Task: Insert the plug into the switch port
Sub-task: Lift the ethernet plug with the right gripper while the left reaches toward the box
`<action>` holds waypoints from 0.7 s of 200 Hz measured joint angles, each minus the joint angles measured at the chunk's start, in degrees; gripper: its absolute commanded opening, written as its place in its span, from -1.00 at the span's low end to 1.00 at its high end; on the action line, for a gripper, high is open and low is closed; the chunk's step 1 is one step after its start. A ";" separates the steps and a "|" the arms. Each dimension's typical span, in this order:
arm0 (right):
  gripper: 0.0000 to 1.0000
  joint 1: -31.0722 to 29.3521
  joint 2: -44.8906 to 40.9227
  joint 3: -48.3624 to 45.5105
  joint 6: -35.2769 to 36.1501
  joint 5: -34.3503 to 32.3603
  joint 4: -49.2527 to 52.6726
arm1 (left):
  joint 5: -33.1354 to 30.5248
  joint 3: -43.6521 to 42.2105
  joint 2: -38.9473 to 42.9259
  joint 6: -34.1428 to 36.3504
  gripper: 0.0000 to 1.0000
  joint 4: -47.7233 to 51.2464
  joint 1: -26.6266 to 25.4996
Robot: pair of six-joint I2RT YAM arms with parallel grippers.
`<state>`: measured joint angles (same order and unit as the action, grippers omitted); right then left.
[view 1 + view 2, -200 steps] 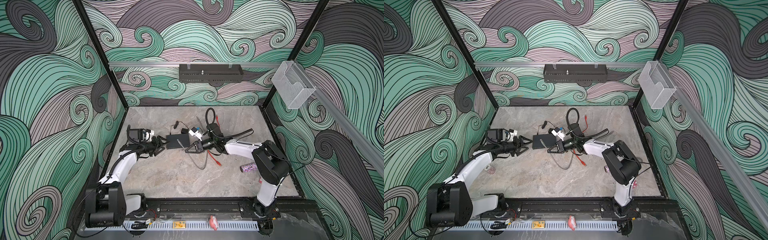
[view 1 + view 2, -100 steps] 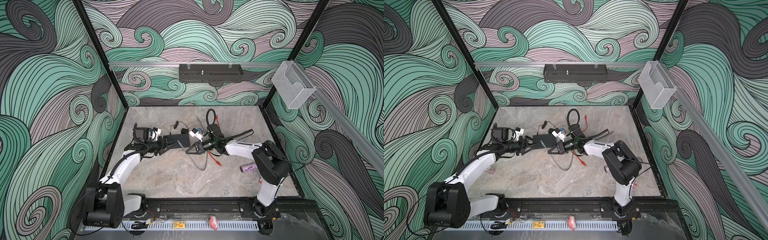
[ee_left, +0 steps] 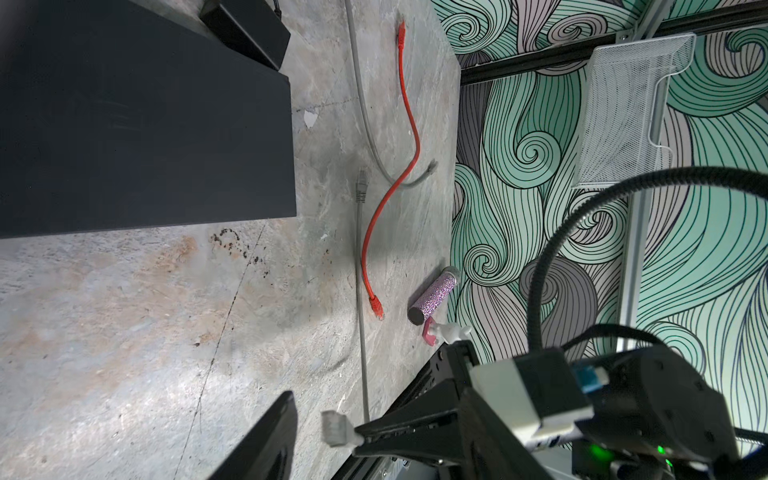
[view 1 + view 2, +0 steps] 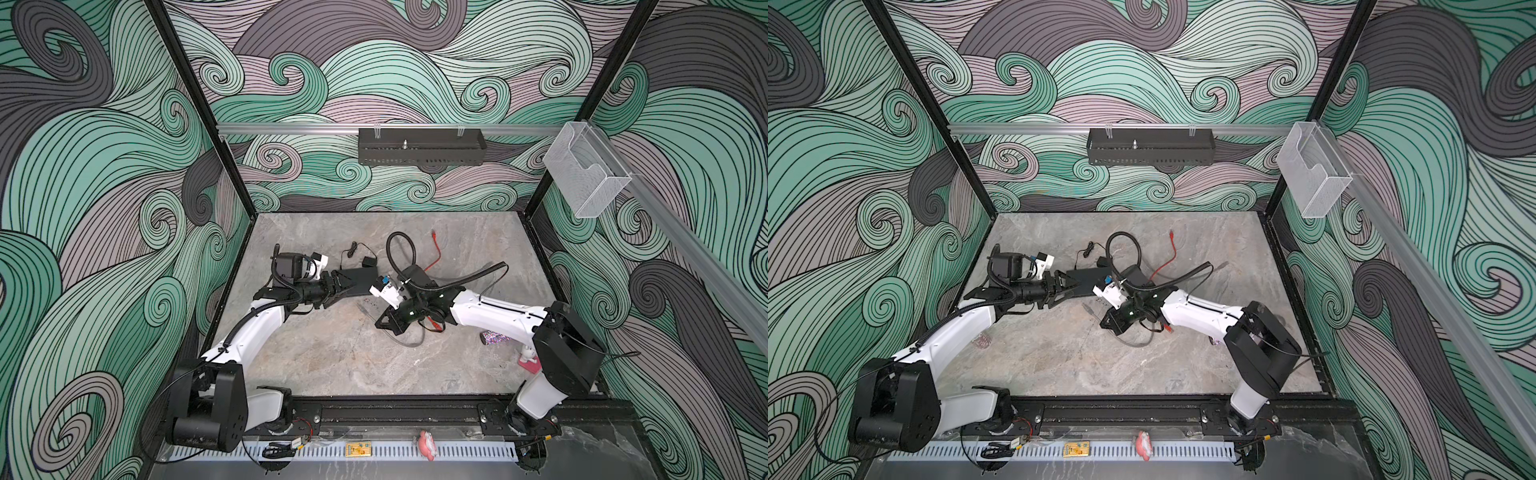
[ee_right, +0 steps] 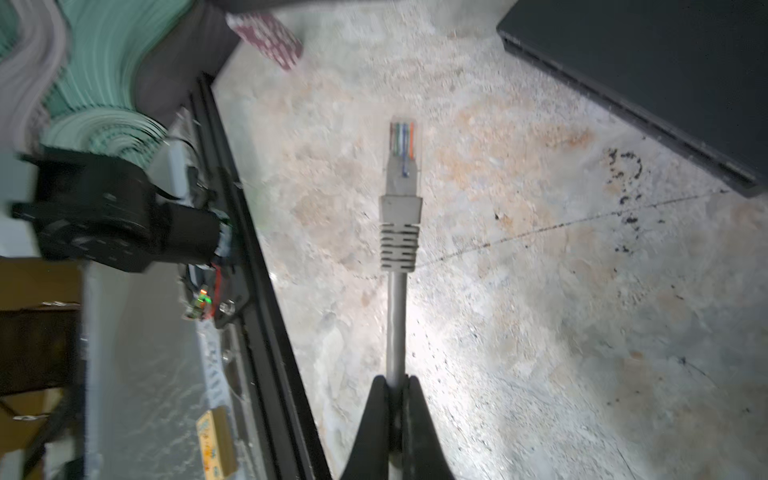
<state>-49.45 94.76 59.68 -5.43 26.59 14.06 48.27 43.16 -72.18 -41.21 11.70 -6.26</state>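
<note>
Grey stone tabletop [image 4: 332,365] lay beneath your right gripper [image 5: 395,386], whose jaws pinched the cable [image 5: 395,316] just behind the plug [image 5: 401,166]. That plug pointed out ahead, near the switch [image 5: 644,62] but apart from it. Your left gripper [image 4: 347,287] stood spread at the switch's left end in both top views.

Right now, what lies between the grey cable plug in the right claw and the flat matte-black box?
Nothing but bare mottled stone-look tabletop. The right wrist view shows the clear-tipped grey plug and the flat matte-black switch apart.
</note>
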 measured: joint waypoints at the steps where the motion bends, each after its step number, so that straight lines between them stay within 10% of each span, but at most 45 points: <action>1: -0.95 -0.20 0.00 0.00 0.28 -0.63 0.20 | -0.02 0.02 0.00 0.00 0.29 -0.02 0.00; 140: -0.95 -7.91 -3.91 -4.72 8.31 -33.38 2.97 | -0.04 0.00 -1.88 -0.02 0.28 -0.61 -0.20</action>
<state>-57.36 90.85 54.96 2.87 -6.79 17.04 48.23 43.16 -74.06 -41.23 11.09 -6.46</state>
